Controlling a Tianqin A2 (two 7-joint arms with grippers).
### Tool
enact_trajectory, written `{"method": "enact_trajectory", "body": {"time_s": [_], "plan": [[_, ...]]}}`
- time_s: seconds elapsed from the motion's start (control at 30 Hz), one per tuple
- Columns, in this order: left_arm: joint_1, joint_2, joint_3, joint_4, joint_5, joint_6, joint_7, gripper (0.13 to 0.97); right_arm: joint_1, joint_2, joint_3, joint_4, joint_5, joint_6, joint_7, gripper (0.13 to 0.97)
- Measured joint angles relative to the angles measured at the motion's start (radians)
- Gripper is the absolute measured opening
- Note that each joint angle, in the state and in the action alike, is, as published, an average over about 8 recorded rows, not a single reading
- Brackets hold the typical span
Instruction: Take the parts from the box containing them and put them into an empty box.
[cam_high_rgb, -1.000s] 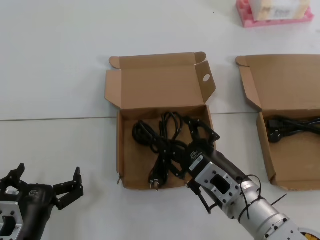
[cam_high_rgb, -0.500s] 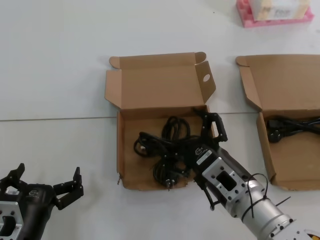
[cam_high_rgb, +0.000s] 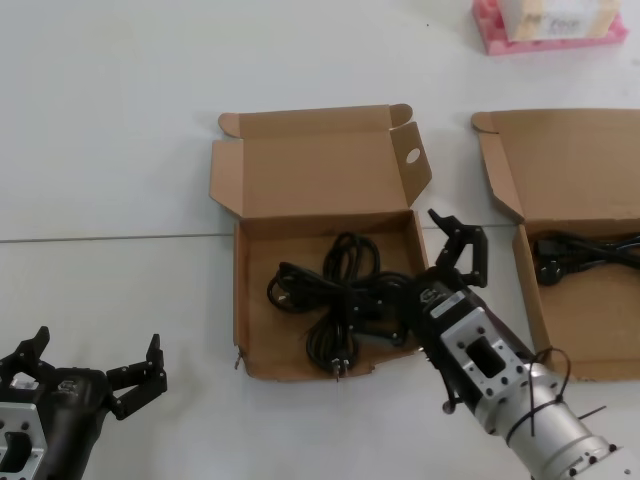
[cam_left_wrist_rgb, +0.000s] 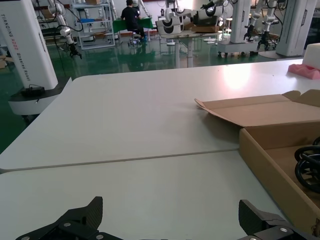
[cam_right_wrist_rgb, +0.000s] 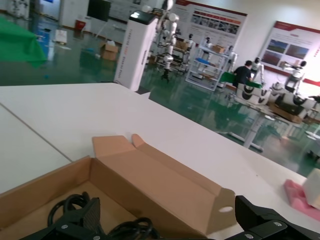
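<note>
Right tool (cam_high_rgb: 455, 245), fingers spread wide and holding nothing, hovers mid-frame beside the cable (cam_high_rgb: 335, 300) in the holed-flap box (cam_high_rgb: 325, 165) — presumably just released.

Left tool (cam_high_rgb: 95, 375), also wide, waits lower left — idle.

A white desk (cam_high_rgb: 120, 150) carries the holed box (cam_high_rgb: 322, 250) in the middle. A second cardboard box (cam_high_rgb: 570, 260) lies to its right, and a pink foam tray (cam_high_rgb: 548, 30) sits behind that one.
</note>
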Motion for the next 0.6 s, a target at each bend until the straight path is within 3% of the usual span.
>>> {"method": "enact_trajectory", "body": {"time_s": [0.2,0.6], "plan": [[0.000,0.000,0.000,0.000,0.000,0.000,0.000,0.966,-0.059,-0.018,0.093,0.009,-0.019,-0.033,0.000,0.952],[0.000,0.000,0.000,0.000,0.000,0.000,0.000,0.966,-0.176,-0.054,0.277,0.027,-0.057,-0.097,0.000,0.966]]}}
